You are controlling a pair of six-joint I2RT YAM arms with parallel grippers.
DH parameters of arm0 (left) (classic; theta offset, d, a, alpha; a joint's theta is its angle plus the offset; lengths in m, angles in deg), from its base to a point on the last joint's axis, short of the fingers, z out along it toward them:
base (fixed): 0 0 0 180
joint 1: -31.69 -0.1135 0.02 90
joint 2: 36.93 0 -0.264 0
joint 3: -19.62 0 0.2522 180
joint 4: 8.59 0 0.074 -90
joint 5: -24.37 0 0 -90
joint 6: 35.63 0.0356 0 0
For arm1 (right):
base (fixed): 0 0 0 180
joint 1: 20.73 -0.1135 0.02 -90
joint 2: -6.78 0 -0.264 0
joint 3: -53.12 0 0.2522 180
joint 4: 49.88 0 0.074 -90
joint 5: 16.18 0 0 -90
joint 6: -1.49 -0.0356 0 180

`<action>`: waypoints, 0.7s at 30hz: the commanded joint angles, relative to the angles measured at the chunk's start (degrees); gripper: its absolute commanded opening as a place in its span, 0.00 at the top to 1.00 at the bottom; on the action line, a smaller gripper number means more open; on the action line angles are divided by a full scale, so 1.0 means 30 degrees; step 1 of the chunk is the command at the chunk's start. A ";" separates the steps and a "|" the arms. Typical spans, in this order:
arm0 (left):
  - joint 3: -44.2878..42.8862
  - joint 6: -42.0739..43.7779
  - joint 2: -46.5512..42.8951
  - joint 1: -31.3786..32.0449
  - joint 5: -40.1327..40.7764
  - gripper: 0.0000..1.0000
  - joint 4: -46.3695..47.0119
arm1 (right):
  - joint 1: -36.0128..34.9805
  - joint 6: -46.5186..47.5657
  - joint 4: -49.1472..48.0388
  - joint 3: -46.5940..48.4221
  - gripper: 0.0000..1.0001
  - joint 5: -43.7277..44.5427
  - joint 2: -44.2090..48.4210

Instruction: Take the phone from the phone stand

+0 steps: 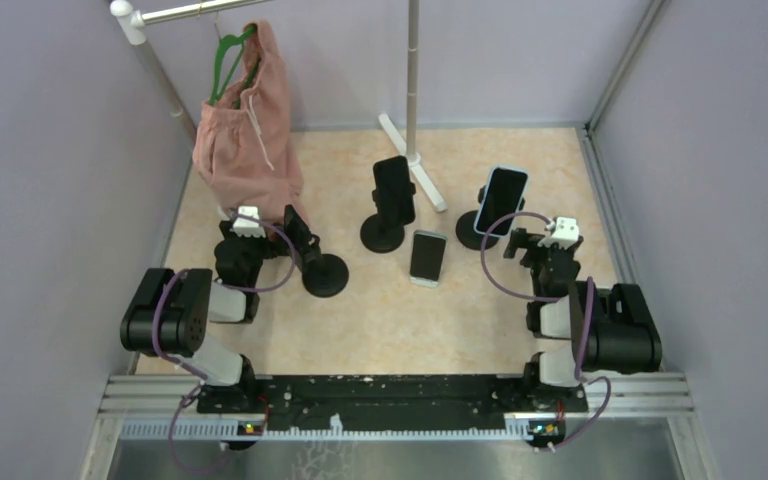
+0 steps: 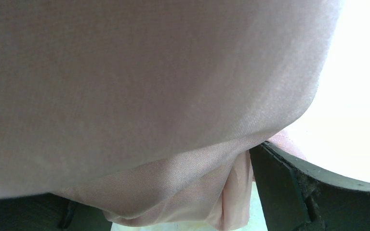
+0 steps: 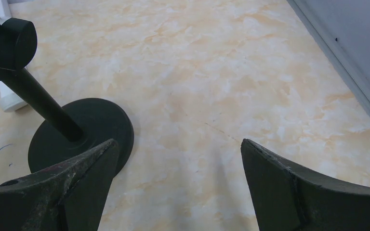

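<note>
Top view: marble-patterned table carrying three black stands in a rough row. The right stand holds a blue-cased phone upright and leaning back. The middle stand holds a black phone the same way. The left stand sits just beside the left arm. A third phone lies flat on the table between the middle and right stands, on the side nearer the arms. The right gripper is low, near the right stand's base and apart from the blue-cased phone. The left gripper is up against the lower part of a pink garment, which hangs from a green hanger on a rack pole. Left wrist view: pink cloth fills nearly the whole frame, close to the lens. One dark finger shows at lower right and a dark shape at lower left, so the fingers sit apart with a fold of cloth hanging between them — cannot tell whether they touch it. Right wrist view: both fingers spread wide along the bottom edge, bare table between them, nothing gripped. The stand's round base and slanted stem sit at left, just ahead of the left-hand finger.
</note>
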 commanded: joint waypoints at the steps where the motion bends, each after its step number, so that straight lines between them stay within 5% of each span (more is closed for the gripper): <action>1: -0.0293 0.0105 0.0158 -0.0116 -0.0382 0.00 0.0033 | -0.0121 -0.0202 -0.1017 0.0616 0.01 0.0057 -0.0158; 9: -0.0137 0.0044 -0.0345 -0.0303 -0.1398 0.00 0.0067 | -0.0139 -0.0532 -0.1316 0.0186 0.01 0.1014 0.0492; 12: -0.0677 0.0054 -0.2432 -0.0585 -0.2049 0.00 -0.3067 | -0.0150 -0.1106 -0.0794 -0.0511 0.01 0.2604 0.2295; 21: -0.3480 0.1000 -0.7602 -0.3058 -0.7247 0.00 -1.3844 | -0.0146 -0.4836 1.1595 0.1840 0.01 0.4938 1.1679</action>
